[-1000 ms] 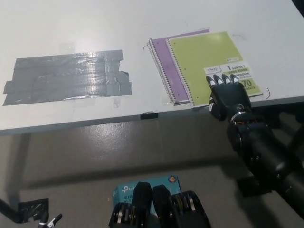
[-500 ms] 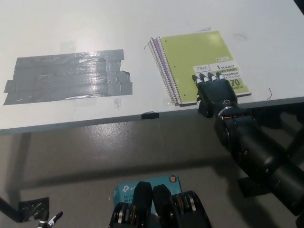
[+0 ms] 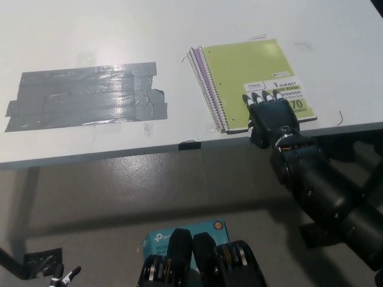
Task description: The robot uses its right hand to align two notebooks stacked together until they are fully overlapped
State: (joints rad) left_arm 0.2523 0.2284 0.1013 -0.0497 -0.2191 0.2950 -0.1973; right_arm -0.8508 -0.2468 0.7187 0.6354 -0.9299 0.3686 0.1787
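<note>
Green notebook (image 3: 251, 78): lies atop purple notebook (image 3: 200, 78), only a thin purple strip showing along the spiral side; both near the white worktop (image 3: 90, 30) front edge. Right hand (image 3: 269, 116): fingers (image 3: 256, 98) extended flat on green cover's near corner, grasping nothing. Grey tape patch (image 3: 87, 95): well left. Left hand: only fingertips visible at lower left.

It looked like a lab or test room; a plain white desk (image 3: 179, 24) bore a patch of grey duct tape (image 3: 84, 95); below the desk's front edge lay bare grey floor (image 3: 149, 191) and a teal router box (image 3: 185, 230).
</note>
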